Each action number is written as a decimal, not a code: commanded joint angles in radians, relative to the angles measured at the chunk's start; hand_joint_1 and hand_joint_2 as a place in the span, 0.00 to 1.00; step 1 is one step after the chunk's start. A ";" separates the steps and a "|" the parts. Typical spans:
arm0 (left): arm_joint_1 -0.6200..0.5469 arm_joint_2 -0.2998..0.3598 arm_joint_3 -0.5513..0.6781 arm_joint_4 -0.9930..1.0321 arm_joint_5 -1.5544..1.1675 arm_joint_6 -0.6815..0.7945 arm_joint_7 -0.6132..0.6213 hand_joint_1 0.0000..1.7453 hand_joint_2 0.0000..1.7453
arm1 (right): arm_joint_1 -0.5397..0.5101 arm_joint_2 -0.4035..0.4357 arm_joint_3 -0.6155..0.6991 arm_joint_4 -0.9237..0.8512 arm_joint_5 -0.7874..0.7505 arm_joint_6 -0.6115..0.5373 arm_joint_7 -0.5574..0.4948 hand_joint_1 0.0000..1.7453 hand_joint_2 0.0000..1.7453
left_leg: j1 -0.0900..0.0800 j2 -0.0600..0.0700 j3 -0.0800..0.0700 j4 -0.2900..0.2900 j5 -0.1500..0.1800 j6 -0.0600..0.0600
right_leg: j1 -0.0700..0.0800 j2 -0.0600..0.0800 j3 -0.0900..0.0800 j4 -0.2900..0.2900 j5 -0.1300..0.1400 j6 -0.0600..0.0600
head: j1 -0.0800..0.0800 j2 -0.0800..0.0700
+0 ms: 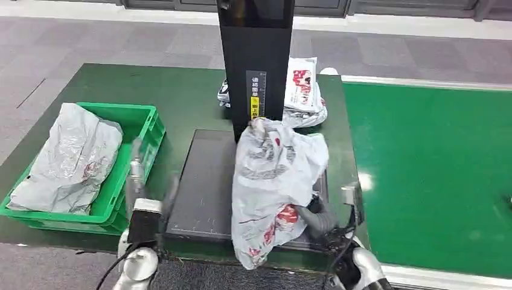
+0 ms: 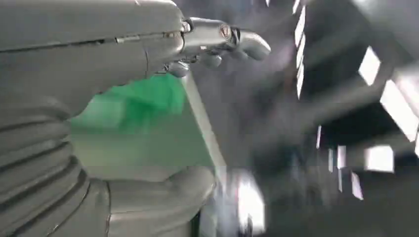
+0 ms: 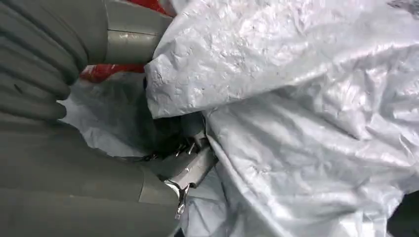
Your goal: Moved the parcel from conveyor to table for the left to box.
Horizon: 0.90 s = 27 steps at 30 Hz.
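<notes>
We see the green conveyor (image 1: 435, 175) off to the outer side of our right hand (image 1: 317, 217), and the dark green counter (image 1: 181, 96) under both arms. A black platform (image 1: 205, 181) with its upright black post (image 1: 256, 54) lies between our two hands. The green box (image 1: 142, 130), holding one grey bag (image 1: 69, 160), sits just outside our left hand (image 1: 136, 175). The parcel (image 1: 275, 181), a crumpled white bag with red print, hangs over the platform with our right fingers (image 3: 190, 165) open against its plastic. Our left fingers (image 2: 225, 42) are spread apart, holding nothing. More white parcels (image 1: 302, 90) lie beyond the post, well away from either hand.
</notes>
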 commanded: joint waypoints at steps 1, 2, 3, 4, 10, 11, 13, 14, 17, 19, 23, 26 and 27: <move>0.010 -0.026 0.101 -0.188 -0.212 0.178 0.047 0.00 1.00 | 0.069 0.030 -0.247 -0.256 -0.023 0.045 0.001 0.00 1.00 | -0.001 0.000 -0.001 0.001 -0.001 0.000 | -0.001 0.002 -0.002 0.001 -0.001 0.000 | 0.000 0.000; 0.010 -0.026 0.101 -0.188 -0.212 0.178 0.047 0.00 1.00 | 0.069 0.030 -0.247 -0.256 -0.023 0.045 0.001 0.00 1.00 | 0.000 0.000 -0.001 0.000 0.000 0.000 | 0.000 0.002 -0.002 0.000 0.000 0.000 | 0.000 0.000; 0.013 -0.029 0.098 -0.183 -0.210 0.179 0.047 0.00 1.00 | 0.068 0.033 -0.247 -0.252 -0.023 0.045 0.001 0.00 1.00 | -0.001 0.001 0.000 0.000 0.000 0.000 | -0.001 0.002 -0.001 0.000 0.000 0.000 | 0.000 0.000; 0.013 -0.029 0.098 -0.183 -0.210 0.179 0.047 0.00 1.00 | 0.068 0.033 -0.247 -0.252 -0.023 0.045 0.001 0.00 1.00 | 0.000 0.000 0.000 0.000 0.000 0.000 | 0.000 0.001 -0.001 0.000 0.000 0.000 | 0.000 0.000; 0.022 -0.063 0.140 -0.208 -0.301 0.221 0.036 0.00 1.00 | 0.082 0.051 -0.283 -0.270 -0.027 0.055 -0.012 0.00 1.00 | 0.000 0.000 0.001 -0.001 0.000 0.000 | 0.000 0.001 0.001 -0.001 0.000 0.000 | 0.000 0.000; 0.025 -0.074 0.156 -0.224 -0.316 0.221 0.027 0.00 1.00 | 0.087 0.059 -0.296 -0.284 -0.028 0.059 -0.013 0.00 1.00 | 0.000 0.000 0.001 0.000 0.001 0.000 | 0.000 0.001 0.000 0.000 0.000 0.000 | 0.000 0.000; 0.032 -0.074 0.155 -0.239 -0.331 0.221 0.015 0.00 1.00 | 0.090 0.071 -0.319 -0.307 -0.029 0.065 -0.013 0.00 1.00 | 0.000 0.000 0.001 0.000 0.000 0.000 | -0.001 0.001 0.000 0.000 -0.001 0.000 | 0.000 0.000; 0.033 -0.067 0.145 -0.240 -0.330 0.221 0.018 0.00 1.00 | 0.090 0.074 -0.325 -0.310 -0.031 0.067 -0.012 0.00 1.00 | 0.000 0.000 0.001 -0.001 0.001 0.000 | -0.001 0.001 0.001 -0.001 0.000 0.000 | 0.000 0.000; 0.027 -0.066 0.102 -0.245 -0.381 0.221 0.042 0.00 1.00 | 0.071 0.087 -0.339 -0.295 -0.030 0.081 0.006 0.00 1.00 | 0.000 0.000 0.001 -0.001 0.000 0.000 | 0.000 0.001 0.000 0.000 0.000 0.000 | 0.000 0.000; 0.022 -0.062 0.072 -0.247 -0.414 0.221 0.066 0.00 1.00 | 0.050 0.101 -0.340 -0.273 -0.024 0.087 0.018 0.00 1.00 | 0.000 0.000 0.001 0.000 0.001 0.000 | 0.000 0.000 0.000 0.000 0.000 0.000 | 0.000 0.000; 0.019 -0.052 0.044 -0.249 -0.436 0.221 0.095 0.00 1.00 | 0.030 0.109 -0.328 -0.247 0.010 0.078 0.048 0.00 1.00 | 0.000 0.001 0.001 0.000 0.001 0.000 | 0.000 0.002 0.000 0.000 0.000 0.000 | 0.000 0.000; 0.017 -0.045 0.018 -0.248 -0.452 0.221 0.112 0.00 1.00 | -0.017 0.112 -0.296 -0.163 0.081 0.030 0.111 0.00 0.00 | 0.000 0.001 0.001 -0.001 0.001 0.000 | 0.000 0.002 0.000 -0.001 0.000 0.000 | 0.000 0.000; 0.013 -0.037 0.005 -0.244 -0.454 0.221 0.125 0.00 1.00 | -0.044 0.109 -0.274 -0.114 0.126 0.006 0.133 0.00 0.00 | 0.000 0.001 0.001 -0.001 0.001 0.000 | 0.000 0.001 0.000 -0.001 0.000 0.000 | 0.000 0.000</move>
